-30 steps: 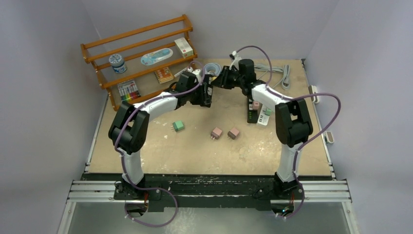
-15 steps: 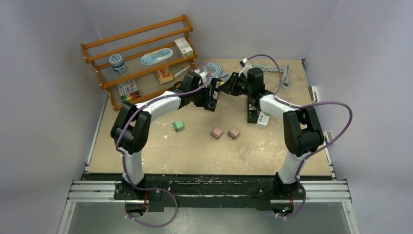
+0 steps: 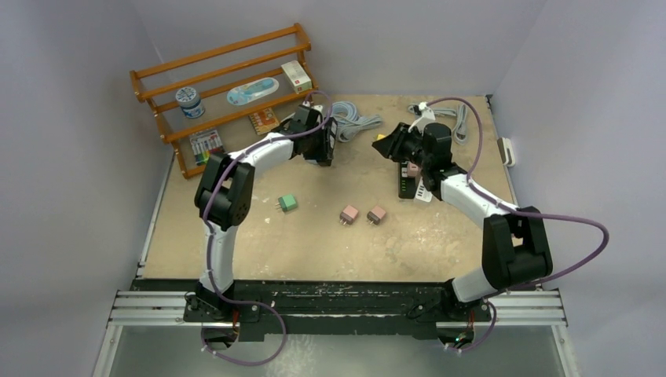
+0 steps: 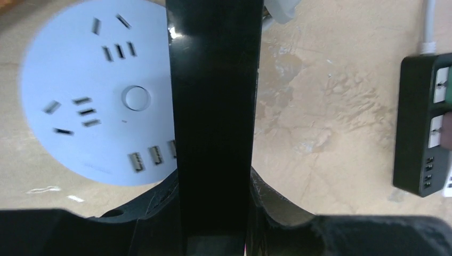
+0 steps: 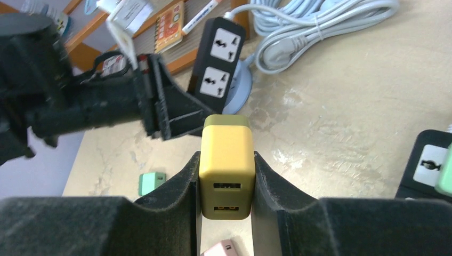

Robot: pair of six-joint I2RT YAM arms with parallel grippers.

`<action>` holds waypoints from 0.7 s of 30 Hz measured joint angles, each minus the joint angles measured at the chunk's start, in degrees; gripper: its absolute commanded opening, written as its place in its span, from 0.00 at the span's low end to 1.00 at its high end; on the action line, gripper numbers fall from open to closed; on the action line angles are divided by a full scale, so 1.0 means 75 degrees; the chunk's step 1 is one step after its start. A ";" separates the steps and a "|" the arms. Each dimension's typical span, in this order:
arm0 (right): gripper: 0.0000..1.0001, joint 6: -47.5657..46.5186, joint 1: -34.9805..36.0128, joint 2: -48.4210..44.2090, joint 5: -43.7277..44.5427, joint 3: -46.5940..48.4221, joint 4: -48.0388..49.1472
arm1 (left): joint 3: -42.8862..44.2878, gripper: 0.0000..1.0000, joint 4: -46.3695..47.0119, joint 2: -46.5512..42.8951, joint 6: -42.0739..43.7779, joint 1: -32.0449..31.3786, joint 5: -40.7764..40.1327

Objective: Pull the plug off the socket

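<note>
My right gripper (image 3: 388, 146) is shut on a yellow USB plug (image 5: 226, 149), held clear above the table; the plug also shows in the top view (image 3: 380, 138). My left gripper (image 3: 323, 146) is shut on a black socket block (image 5: 218, 56) with two outlets. In the left wrist view the block (image 4: 213, 96) runs up between my fingers (image 4: 272, 205). The plug and the socket are apart, with a clear gap between them. The left gripper holds the block above a round white socket hub (image 4: 96, 96).
A black power strip (image 3: 408, 184) with pink and green plugs lies under my right arm. A green plug (image 3: 287, 203) and two pink plugs (image 3: 349, 214) (image 3: 377, 214) lie mid-table. Coiled cables (image 3: 353, 118) and a wooden rack (image 3: 228, 94) stand at the back.
The two grippers have moved apart. The right one went right with the yellow plug; the left one came down a little with the black socket block. They were close together before.
</note>
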 measured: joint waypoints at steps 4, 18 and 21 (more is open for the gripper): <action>0.00 -0.0029 0.0003 -0.0154 -0.0221 -0.0192 0.0157 | 0.0688 0.00 -0.0326 0.0513 -0.0055 0.0017 -0.0157; 0.00 -0.0300 0.0015 0.0073 -0.0557 -0.0102 0.0102 | 0.3500 0.00 -0.0761 0.2320 -0.0032 -0.0006 0.0184; 0.00 -0.0326 0.0015 0.0259 -0.0711 -0.0099 0.0099 | 0.4077 0.00 -0.0828 0.2684 -0.0023 -0.0012 0.0332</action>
